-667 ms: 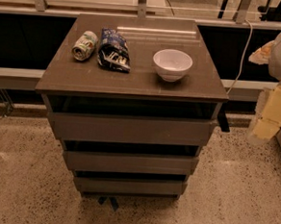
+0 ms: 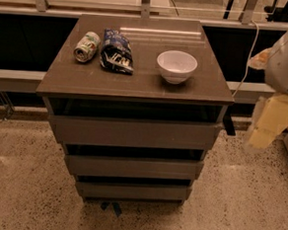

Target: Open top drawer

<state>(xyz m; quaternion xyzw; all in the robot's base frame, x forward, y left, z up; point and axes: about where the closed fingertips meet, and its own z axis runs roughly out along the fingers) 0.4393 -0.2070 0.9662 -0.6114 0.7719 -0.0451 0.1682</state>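
The top drawer [image 2: 133,132] is the widest of three grey-brown drawer fronts in a small cabinet at the middle of the view. A dark gap runs between it and the cabinet top [image 2: 136,82], and its inside does not show. My arm [image 2: 286,62] comes in from the right, with a pale yellowish part [image 2: 269,121] hanging beside the cabinet. The gripper [image 2: 229,125] shows as the pale part at the right edge of the view, beside the cabinet top.
On the cabinet top lie a tipped can [image 2: 86,46], a dark snack bag [image 2: 116,50] and a white bowl [image 2: 176,66]. Two narrower drawers [image 2: 133,166] sit below. A rail and a ledge run behind, and speckled floor [image 2: 21,177] lies around.
Almost nothing differs. The arm's yellowish part has shifted slightly left and down. The drawer front and the things on top stand as before.
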